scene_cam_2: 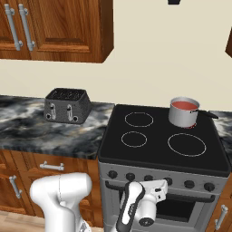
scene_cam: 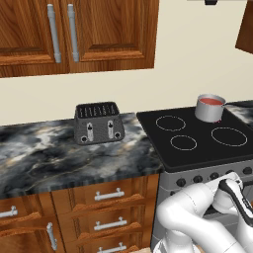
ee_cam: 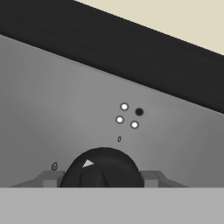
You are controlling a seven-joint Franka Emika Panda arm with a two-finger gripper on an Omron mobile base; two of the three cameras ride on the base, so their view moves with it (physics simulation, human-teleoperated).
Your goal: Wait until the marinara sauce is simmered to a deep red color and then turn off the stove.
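Sitting at stove point(scene_cam_2: 156, 149) front, gripper point(ee_cam: 103, 178) straddling black knob point(ee_cam: 103, 168); jaw contact unclear. Marinara sauce point(scene_cam_2: 183, 105) showing red in saucepan point(scene_cam_2: 182, 116).

I count one stove point(scene_cam_2: 158, 149) with four ring burners point(scene_cam_2: 186, 144) and six black knobs point(scene_cam_2: 189, 184) along its steel front, and one silver saucepan point(scene_cam_2: 183, 113) holding one pool of marinara sauce point(scene_cam_2: 183, 104). There is one dark toaster point(scene_cam: 98, 122) on the counter, showing two levers. Beside the knob point(ee_cam: 103, 168) before my hand sit four small dots, three white and one dark.
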